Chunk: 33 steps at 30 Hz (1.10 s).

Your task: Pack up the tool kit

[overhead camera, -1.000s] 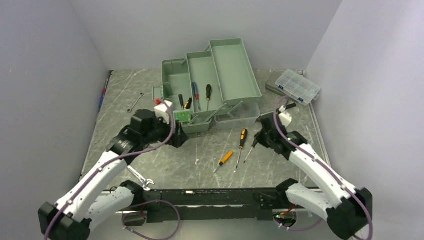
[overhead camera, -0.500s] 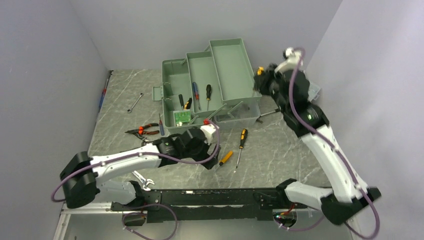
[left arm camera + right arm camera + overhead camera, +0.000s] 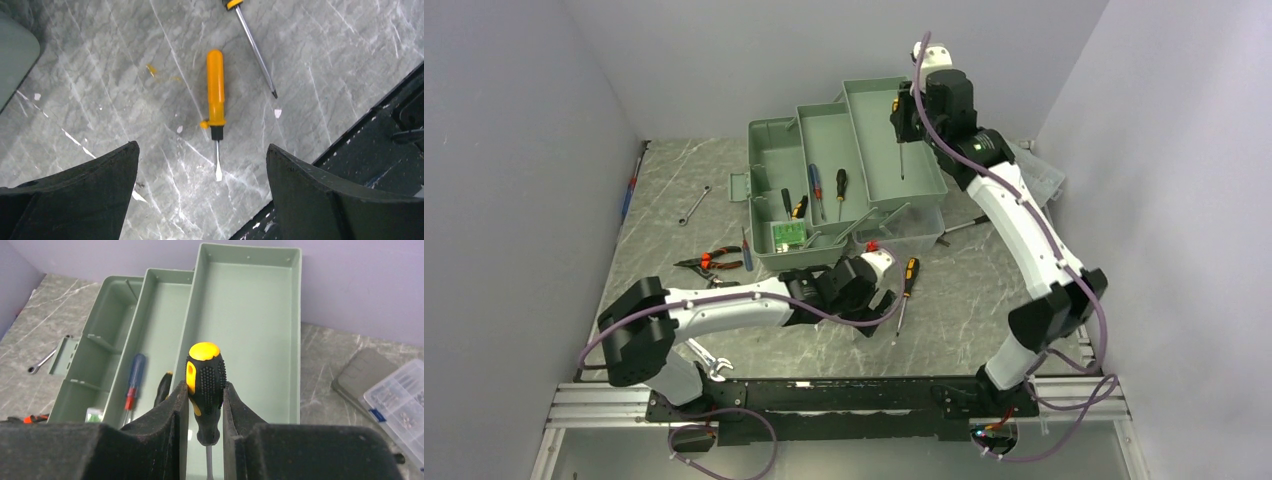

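- toolbox (image 3: 769, 160): sage-green, trays folded out in steps, standing at the far middle of the grey marbled table (image 3: 984, 300).
- right gripper (image 3: 205, 407): raised over the toolbox's wide rightmost tray, pads pinched narrow on the handle of a black-and-yellow screwdriver (image 3: 205, 377), which hangs upright, shaft pointing down over that tray.
- left gripper (image 3: 202, 150): fingers spread wide with nothing between them, low over the table in front of the toolbox.
- orange screwdriver (image 3: 215, 90): flat on the table directly beneath the left gripper, blade toward the near edge.
- long screwdriver (image 3: 255, 47): lying just beside the orange one, not touching it.
- blue-and-red screwdriver (image 3: 134, 382), black-handled screwdriver (image 3: 841, 185): both lying in the middle tray.
- green circuit board (image 3: 787, 235): near end of the leftmost compartment.
- red-handled pliers (image 3: 709, 262): on the table, left of the toolbox's near corner.
- wrench (image 3: 694, 203): on the table, well left of the toolbox.
- clear organizer box (image 3: 400, 410): on the table, right of the toolbox.
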Each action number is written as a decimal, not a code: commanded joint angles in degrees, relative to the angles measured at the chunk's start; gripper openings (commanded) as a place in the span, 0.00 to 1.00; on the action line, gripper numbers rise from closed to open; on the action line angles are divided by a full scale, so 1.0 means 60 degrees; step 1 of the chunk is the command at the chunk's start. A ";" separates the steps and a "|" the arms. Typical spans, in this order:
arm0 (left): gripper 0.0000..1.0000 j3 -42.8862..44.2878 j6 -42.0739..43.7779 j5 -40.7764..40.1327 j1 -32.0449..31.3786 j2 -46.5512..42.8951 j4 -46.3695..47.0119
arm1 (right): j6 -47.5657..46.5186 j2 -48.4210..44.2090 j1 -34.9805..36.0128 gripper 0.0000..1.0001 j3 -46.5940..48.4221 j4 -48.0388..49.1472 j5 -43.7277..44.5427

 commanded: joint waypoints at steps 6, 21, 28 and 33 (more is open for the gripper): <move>0.98 0.0981 0.0064 -0.0197 -0.0087 0.0904 -0.0111 | 0.0051 0.2809 -0.0530 0.00 0.3154 -0.1464 -0.1159; 0.98 0.0749 -0.0233 0.0016 -0.0137 0.1050 0.0037 | 0.1456 0.4364 -0.1253 0.54 0.4709 -0.2657 -0.3045; 0.97 0.0924 -0.0127 0.0073 -0.0138 0.1141 -0.0066 | 0.1339 0.3009 -0.1533 0.72 0.4681 -0.2612 -0.2743; 0.94 0.1137 0.0005 0.0217 -0.0142 0.1471 -0.0070 | 0.1282 0.1167 -0.1586 0.74 0.3036 -0.1881 -0.2371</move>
